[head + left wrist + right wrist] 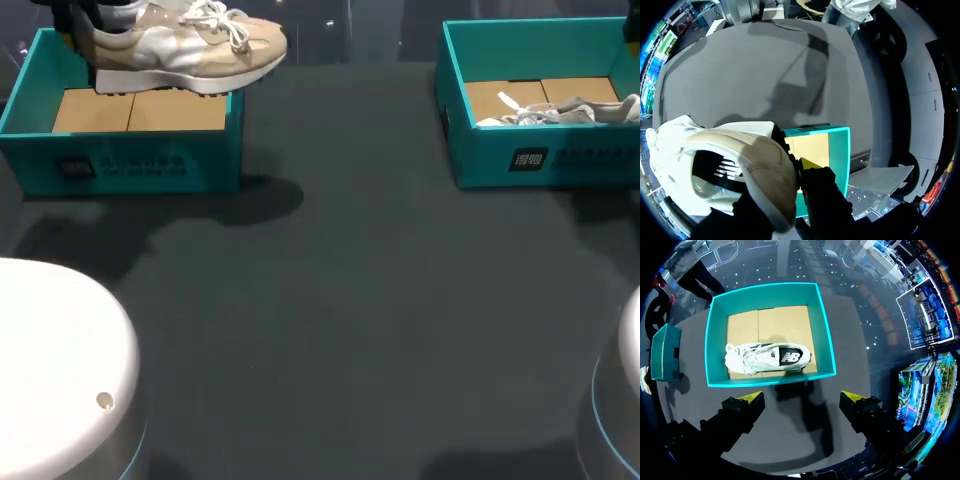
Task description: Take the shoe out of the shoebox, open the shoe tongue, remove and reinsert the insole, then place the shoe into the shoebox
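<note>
Left shoebox (130, 160), teal, at 10 o'clock on the desk (330, 300). Beige shoe (180, 45) aloft over it, toe toward 3 o'clock, our left jaws clamped on the heel. Right shoebox (560, 160), at 2 o'clock, white shoe (560, 110) lying inside. Our right jaws are spread wide, holding nothing, above the desk just short of that box.

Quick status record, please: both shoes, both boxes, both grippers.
beige sneaker: held in the air over the left shoebox, heel end at the left gripper
left shoebox: teal, open, cardboard floor bare
white sneaker: lying on its sole inside the right shoebox
right shoebox: teal, open
left gripper: shut on the beige sneaker
right gripper: open, holding nothing, above the table just short of the right shoebox
stage: shoe out of its box, not yet set down
</note>
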`<state>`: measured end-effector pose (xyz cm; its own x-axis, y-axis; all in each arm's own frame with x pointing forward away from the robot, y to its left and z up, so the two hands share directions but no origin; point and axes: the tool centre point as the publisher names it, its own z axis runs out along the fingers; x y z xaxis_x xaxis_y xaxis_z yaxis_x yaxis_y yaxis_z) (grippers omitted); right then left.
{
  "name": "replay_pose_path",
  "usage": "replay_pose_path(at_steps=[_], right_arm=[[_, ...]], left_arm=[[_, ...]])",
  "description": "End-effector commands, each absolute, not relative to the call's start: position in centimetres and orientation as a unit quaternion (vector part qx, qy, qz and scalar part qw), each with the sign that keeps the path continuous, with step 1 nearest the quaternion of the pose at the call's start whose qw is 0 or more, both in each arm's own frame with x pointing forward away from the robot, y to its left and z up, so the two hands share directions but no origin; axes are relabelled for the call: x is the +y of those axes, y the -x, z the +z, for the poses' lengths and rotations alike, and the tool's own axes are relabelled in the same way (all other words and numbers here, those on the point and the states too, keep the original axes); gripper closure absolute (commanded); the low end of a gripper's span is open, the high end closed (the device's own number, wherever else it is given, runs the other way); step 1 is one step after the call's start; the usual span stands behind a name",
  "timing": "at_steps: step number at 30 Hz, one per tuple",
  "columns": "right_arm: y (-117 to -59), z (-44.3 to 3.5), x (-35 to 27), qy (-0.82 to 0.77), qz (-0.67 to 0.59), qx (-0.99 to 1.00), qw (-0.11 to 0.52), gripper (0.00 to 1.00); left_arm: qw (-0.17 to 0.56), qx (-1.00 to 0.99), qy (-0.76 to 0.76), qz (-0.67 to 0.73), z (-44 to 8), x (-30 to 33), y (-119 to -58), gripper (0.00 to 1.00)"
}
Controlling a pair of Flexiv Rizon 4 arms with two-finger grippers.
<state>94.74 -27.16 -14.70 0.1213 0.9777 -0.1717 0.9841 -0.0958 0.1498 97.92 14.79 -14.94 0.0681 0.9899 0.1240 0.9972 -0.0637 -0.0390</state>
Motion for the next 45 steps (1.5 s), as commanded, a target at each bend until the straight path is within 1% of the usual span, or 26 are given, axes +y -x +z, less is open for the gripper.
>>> replay_pose_path(at_steps=[1,10,32,45], right_arm=[[-94.7,-14.7,-27.1,-0.74,-0.014,0.662,0.114,0.0],[-94.7,-14.7,-27.1,-0.74,-0.014,0.662,0.114,0.0],[-94.7,-14.7,-27.1,-0.74,-0.014,0.662,0.114,0.0],[-94.7,-14.7,-27.1,-0.74,-0.014,0.662,0.114,0.0]], left_arm=[[-0.008,-0.668,0.737,-0.098,-14.8,13.4,-91.8,1.0],[0.001,-0.646,0.757,-0.102,-16.2,10.6,-86.9,1.0],[0.022,-0.642,0.759,-0.108,-21.8,2.7,-82.4,1.0],[0.022,-0.642,0.759,-0.108,-21.8,2.7,-82.4,1.0]])
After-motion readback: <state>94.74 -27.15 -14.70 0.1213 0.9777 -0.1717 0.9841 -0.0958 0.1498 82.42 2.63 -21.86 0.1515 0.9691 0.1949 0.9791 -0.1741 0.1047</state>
